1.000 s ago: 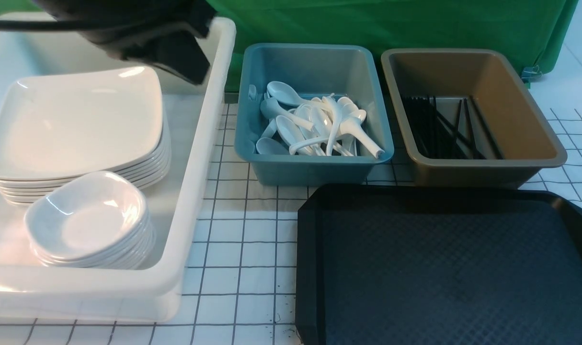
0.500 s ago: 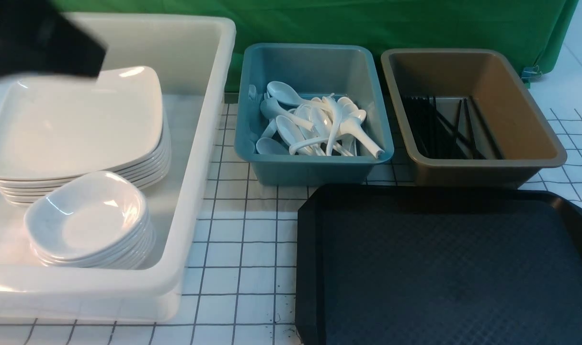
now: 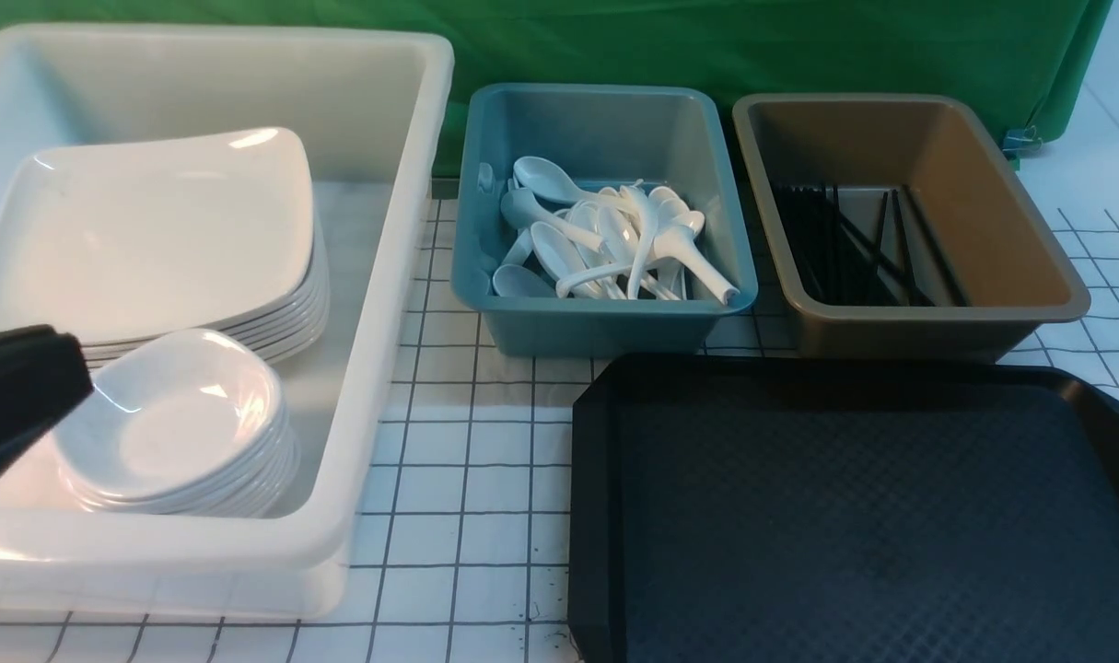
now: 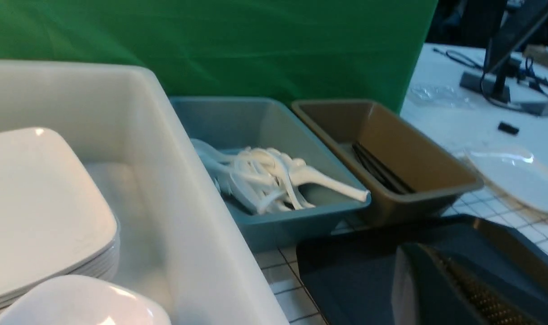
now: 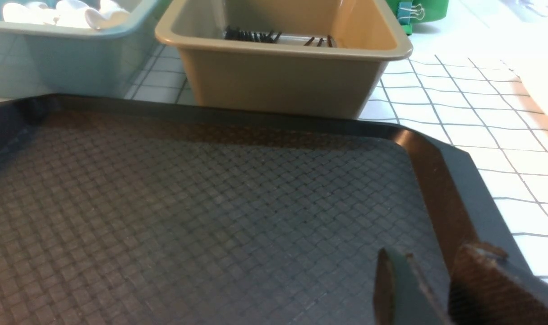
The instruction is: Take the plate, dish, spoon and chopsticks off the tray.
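The black tray lies at the front right with nothing on it. A plate tops a stack of square white plates in the white tub. In front of that stack, a small dish tops its own stack. White spoons fill the blue bin, and black chopsticks lie in the brown bin. My left gripper is shut and holds nothing; it shows dark at the tub's near left. My right gripper hangs open over the tray's right corner, with nothing between its fingers.
A green cloth hangs behind the bins. The table has a white grid-lined cover. A pale flat sheet lies on the table to the right of the brown bin.
My left arm has swung from the tub's back wall out to the left and toward the near side, and now sits beside the dish stack. Nothing else has moved.
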